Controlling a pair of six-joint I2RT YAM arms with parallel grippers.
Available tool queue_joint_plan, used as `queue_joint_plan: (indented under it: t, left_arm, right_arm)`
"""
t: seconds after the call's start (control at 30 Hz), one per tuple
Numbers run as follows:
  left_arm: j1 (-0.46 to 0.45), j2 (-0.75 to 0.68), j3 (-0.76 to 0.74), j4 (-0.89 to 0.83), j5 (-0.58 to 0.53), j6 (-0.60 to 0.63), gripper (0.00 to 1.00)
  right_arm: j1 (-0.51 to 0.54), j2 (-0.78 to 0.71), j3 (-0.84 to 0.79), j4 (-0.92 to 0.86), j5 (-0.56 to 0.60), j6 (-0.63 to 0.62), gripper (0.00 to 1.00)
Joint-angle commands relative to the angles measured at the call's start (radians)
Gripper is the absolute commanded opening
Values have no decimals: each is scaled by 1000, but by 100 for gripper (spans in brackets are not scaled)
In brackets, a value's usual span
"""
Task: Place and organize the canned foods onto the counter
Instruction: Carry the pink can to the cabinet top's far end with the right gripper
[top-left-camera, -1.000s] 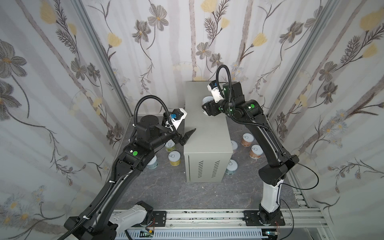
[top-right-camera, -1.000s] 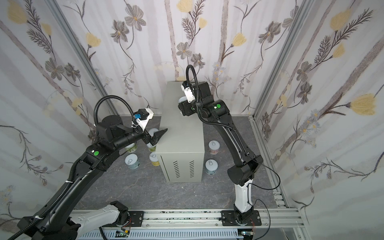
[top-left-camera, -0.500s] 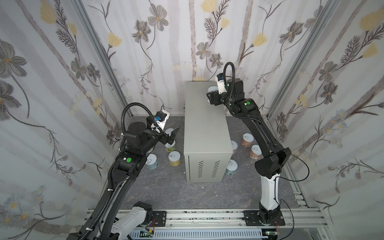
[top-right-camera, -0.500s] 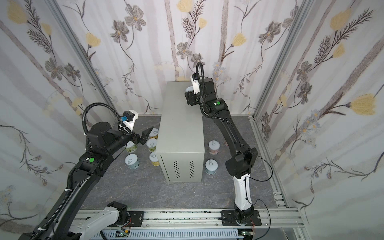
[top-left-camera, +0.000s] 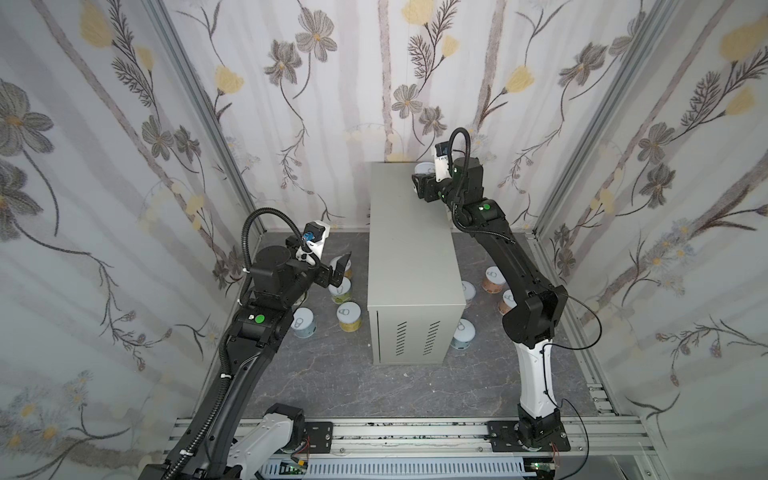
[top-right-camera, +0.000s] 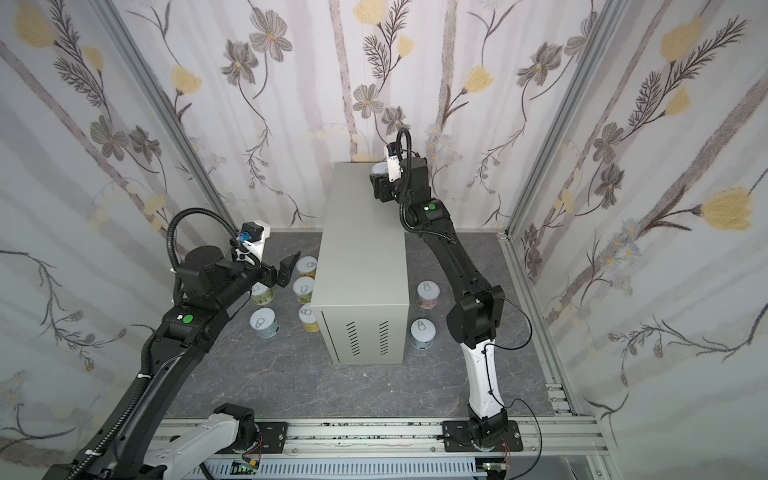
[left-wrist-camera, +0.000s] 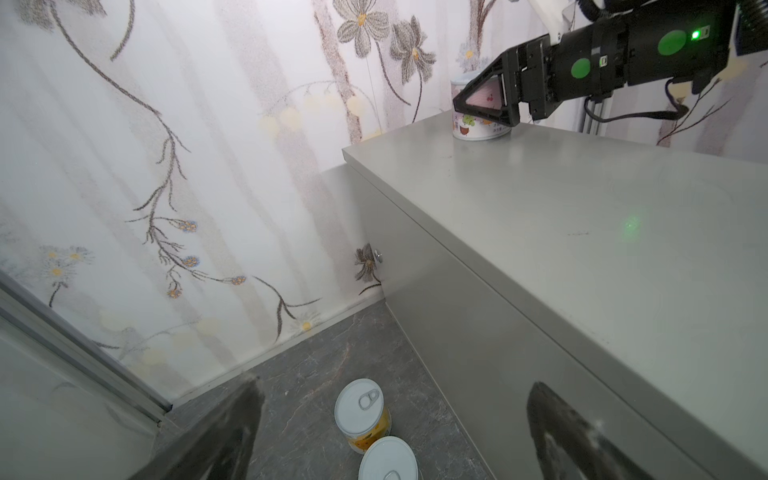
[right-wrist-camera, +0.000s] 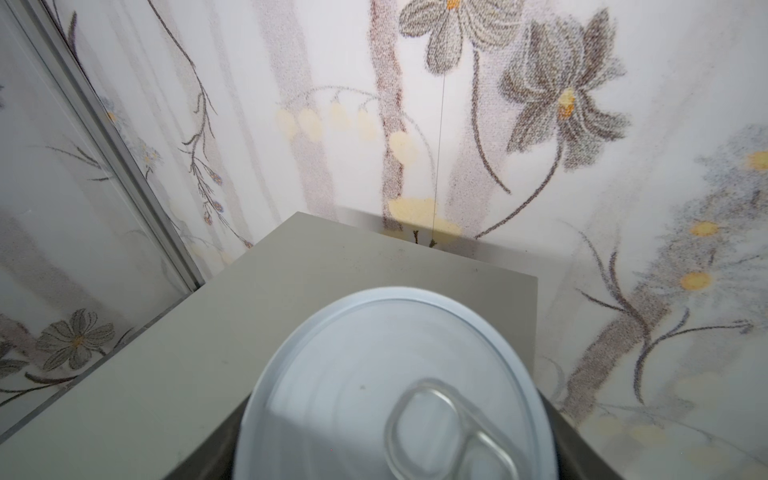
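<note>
**Fig. – First can set on the counter.** The fruit-label can (left-wrist-camera: 473, 131) stands upright on the counter (top-left-camera: 411, 249), at the far corner of the top on the right arm's side. In the left wrist view its base sits flat on the metal. No other can is up there.

My right gripper (top-left-camera: 420, 183) reaches in level from the side, jaws clamped on the can's wall, w/ one finger (left-wrist-camera: 490, 116) crossing the label. This side grip leaves the pull-tab lid (right-wrist-camera: 395, 374) free and keeps the can upright. I judge the far corner is chosen so later cans can fill toward the front w/o reaching over this one. Step in hand: set-down, release not yet made.

My left gripper (top-left-camera: 337, 270) is held nearly level to the left of the counter, at about the height of its top, jaws wide apart and holding nothing, i.e. poised for a next pick. Below it are:
- a green-label can (top-left-camera: 340, 291), just underneath;
- a yellow-label can (top-left-camera: 349, 316) and a light-blue can (top-left-camera: 303, 323), nearer the front.

More cans stand on the marbled floor (top-left-camera: 374, 386) on the counter's right side, e.g. an orange-label can (top-left-camera: 492, 279). All are upright, lids up.
</note>
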Motion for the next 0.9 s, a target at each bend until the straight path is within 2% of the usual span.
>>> queue_joint_plan:
  t: [0.0, 0.17, 0.67, 0.77, 0.87]
  left_arm:
    - [8, 13, -11, 46, -15, 4, 100]
    - [30, 38, -49, 109, -40, 8, 100]
    - [61, 64, -70, 130, -19, 6, 100]
    - [63, 67, -70, 129, -17, 3, 100]
    - [63, 70, -69, 129, -10, 1, 100]
  right_arm:
    - [0, 28, -4, -62, -37, -1, 65]
    - [-1, 55, -3, -9, -40, -1, 65]
    - [-3, 111, -3, 64, -36, 6, 65]
    - [-2, 110, -3, 58, -36, 3, 69]
    - [-2, 105, -3, 55, -32, -2, 78]
